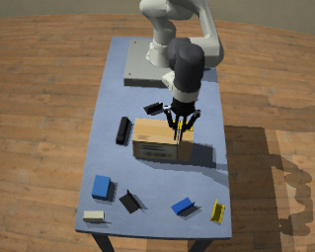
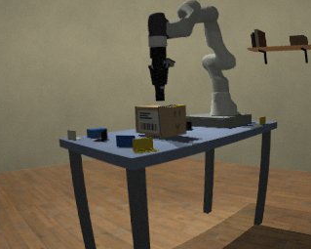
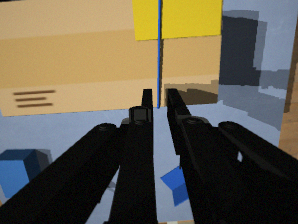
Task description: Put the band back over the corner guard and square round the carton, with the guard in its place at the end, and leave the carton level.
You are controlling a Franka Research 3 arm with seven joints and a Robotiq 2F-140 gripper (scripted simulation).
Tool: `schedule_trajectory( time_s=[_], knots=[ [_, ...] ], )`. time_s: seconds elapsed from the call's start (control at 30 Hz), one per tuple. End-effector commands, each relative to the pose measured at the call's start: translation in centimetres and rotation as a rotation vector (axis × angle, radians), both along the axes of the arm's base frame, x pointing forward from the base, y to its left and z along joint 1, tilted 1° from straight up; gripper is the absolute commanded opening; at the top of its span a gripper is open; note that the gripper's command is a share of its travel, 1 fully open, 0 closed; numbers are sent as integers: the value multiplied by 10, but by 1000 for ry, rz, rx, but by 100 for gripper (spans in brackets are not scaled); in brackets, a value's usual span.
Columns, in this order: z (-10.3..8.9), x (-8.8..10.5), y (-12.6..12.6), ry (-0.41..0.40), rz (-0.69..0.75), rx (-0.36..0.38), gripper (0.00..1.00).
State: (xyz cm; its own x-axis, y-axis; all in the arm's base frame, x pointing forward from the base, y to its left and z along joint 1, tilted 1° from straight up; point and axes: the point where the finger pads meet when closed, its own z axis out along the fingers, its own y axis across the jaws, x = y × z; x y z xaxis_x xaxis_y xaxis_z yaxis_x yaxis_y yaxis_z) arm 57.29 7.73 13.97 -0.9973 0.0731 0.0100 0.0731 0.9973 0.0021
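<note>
The cardboard carton (image 1: 162,140) stands level on the blue table, with a label on its front; it also shows in the exterior view (image 2: 160,121) and the wrist view (image 3: 100,60). A yellow corner guard (image 3: 177,19) sits on its top right edge. A thin blue band (image 3: 159,55) runs straight over the guard and down the carton's side (image 1: 177,143). My gripper (image 1: 182,126) (image 2: 160,97) hangs a little above the carton's right end. Its fingers are nearly together, with a narrow gap and nothing between them, in line with the band.
A black block (image 1: 122,130) lies left of the carton and a black angle piece (image 1: 153,108) behind it. Near the front edge are a blue block (image 1: 101,187), a black guard (image 1: 129,201), a blue guard (image 1: 183,207), a yellow guard (image 1: 217,210) and a white block (image 1: 94,215).
</note>
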Motion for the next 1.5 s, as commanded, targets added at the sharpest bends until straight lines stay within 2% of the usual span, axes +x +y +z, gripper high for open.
schedule_trajectory(
  time_s=[0.0, 0.87, 1.47],
  knots=[
    [-2, 0, 0, -1, -4, -2, 18],
    [-18, 0, 0, -1, -4, -2, 18],
    [-21, 0, 0, -1, -4, -2, 18]
  ],
)
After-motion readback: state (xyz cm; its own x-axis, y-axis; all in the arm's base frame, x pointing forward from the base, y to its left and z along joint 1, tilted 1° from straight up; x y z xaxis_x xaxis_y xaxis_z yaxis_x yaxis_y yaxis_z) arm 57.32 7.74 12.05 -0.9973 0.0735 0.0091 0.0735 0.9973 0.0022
